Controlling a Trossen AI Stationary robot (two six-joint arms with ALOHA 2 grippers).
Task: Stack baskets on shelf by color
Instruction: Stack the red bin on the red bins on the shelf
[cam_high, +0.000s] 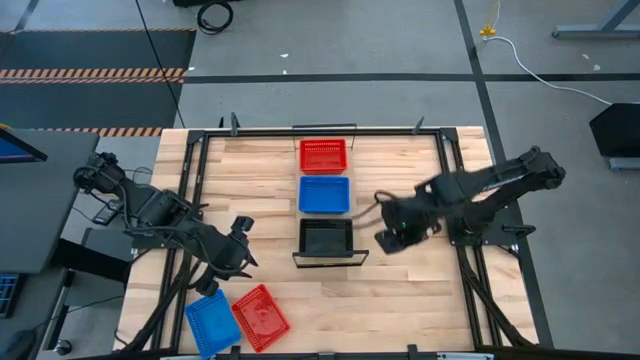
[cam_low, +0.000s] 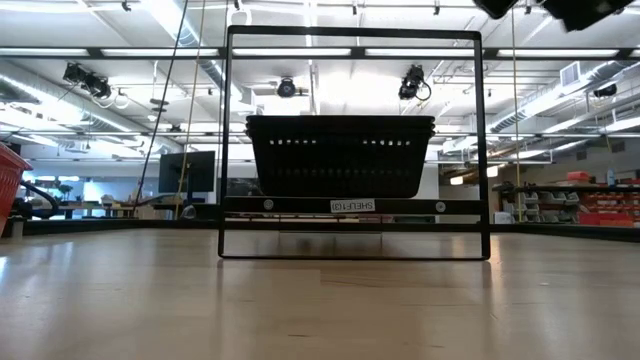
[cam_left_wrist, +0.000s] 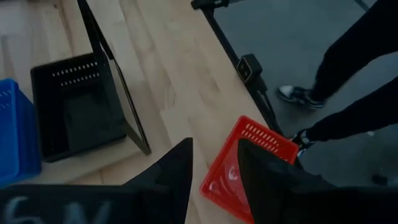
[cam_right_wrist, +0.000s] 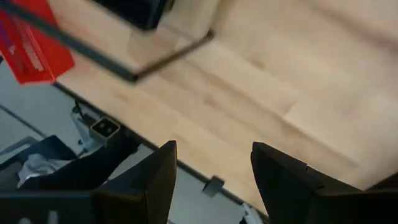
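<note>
Just beside left hand (cam_high: 222, 278): red basket (cam_high: 261, 317); fingers parted.

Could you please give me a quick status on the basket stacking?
Left gripper open, empty, above loose red basket. Right gripper open, empty, beside black basket on shelf. Nothing blocking.

From my station I saw the planked wooden tabletop (cam_high: 400, 300) edged by a black metal frame (cam_high: 460, 180). A person's dark-trousered legs (cam_left_wrist: 354, 81) and sneakers (cam_left_wrist: 297, 94) stood beside it.
</note>
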